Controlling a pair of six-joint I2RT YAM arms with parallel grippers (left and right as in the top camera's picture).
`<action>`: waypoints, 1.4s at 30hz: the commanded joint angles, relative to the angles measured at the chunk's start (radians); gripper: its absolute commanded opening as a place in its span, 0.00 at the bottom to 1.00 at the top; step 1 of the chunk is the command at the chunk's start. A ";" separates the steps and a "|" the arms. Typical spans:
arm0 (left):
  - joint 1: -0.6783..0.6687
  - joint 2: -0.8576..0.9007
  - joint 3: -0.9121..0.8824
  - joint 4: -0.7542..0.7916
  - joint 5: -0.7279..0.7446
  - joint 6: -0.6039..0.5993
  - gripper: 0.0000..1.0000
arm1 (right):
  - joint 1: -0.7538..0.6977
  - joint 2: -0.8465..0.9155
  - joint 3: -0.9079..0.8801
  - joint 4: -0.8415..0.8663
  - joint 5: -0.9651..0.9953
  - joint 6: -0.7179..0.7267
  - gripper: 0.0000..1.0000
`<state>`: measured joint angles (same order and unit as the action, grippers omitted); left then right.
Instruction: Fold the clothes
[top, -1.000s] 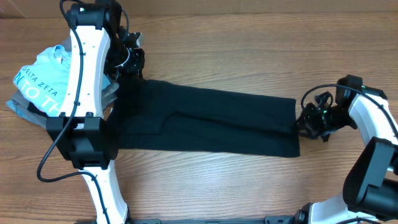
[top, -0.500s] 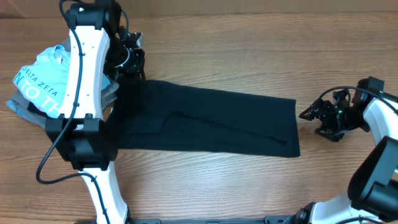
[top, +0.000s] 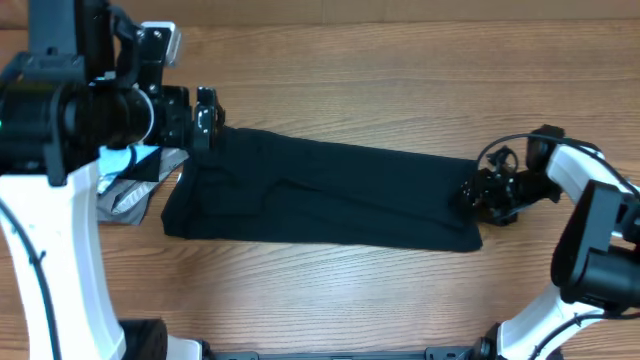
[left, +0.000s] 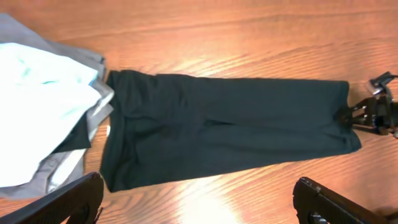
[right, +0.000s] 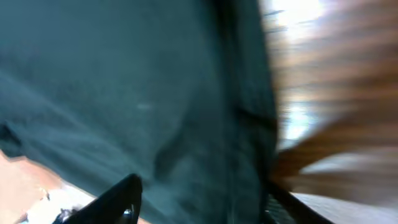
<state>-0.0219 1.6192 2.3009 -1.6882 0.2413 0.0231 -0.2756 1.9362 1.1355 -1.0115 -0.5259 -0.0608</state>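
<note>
Black T-shirt (top: 330, 195) lay as a long strip, its long axis running left to right across mid-table. Left gripper (left: 198, 186) was spread wide and empty, raised over the strip's left end. Right gripper (top: 472, 193) sat at the right short edge, nearest that end. Its wrist view was blurred, but it was still closing and hadn't gripped yet.

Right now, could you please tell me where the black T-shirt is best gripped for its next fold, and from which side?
Probably its right short edge, from the right. The black T-shirt lies flat as a long strip, and the right claw sits at that end, away from the clothes pile beside its left end.
</note>
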 joint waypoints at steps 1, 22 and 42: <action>-0.001 -0.079 0.012 -0.001 -0.065 -0.023 1.00 | 0.064 0.061 -0.019 0.022 0.023 -0.027 0.45; -0.001 -0.116 0.012 -0.001 -0.126 -0.023 1.00 | -0.092 -0.101 0.319 -0.357 0.349 0.193 0.04; -0.001 -0.116 0.012 -0.001 -0.126 -0.023 1.00 | 0.703 -0.130 0.317 -0.040 0.354 0.652 0.05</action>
<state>-0.0219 1.4990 2.3013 -1.6909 0.1223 0.0132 0.3786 1.8278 1.4361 -1.0737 -0.1825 0.4923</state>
